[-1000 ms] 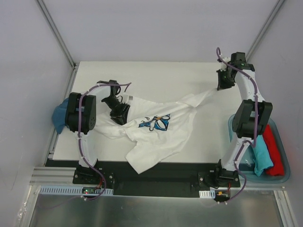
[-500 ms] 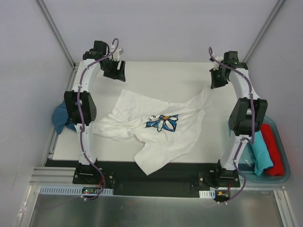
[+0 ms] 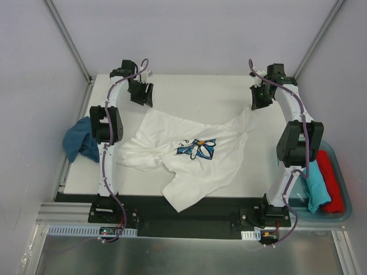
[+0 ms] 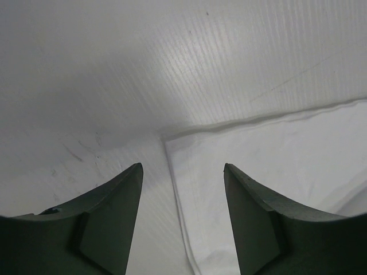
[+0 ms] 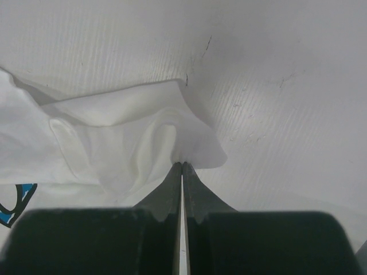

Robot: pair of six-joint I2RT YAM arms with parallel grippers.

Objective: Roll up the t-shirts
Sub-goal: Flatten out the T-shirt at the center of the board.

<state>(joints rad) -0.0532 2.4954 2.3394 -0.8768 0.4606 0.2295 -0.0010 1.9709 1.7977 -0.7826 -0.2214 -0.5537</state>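
My right fingers [image 3: 257, 102] are clamped shut on a corner of the white t-shirt [image 3: 172, 134] at the far right of the tabletop [image 3: 200, 89], and the fabric bunches up right at the tips. My left fingers [image 3: 141, 97] are spread apart with nothing in them. From the left wrist view, the shirt's far-left corner lies flat on the tabletop, lined up with the gap between them. The shirt's sprawled rumpled, blue print up, long axis running diagonally from near left to far right. A teal t-shirt [image 3: 316, 188] and a red t-shirt [image 3: 332, 182] sit in the bin [image 3: 343, 216] on my right.
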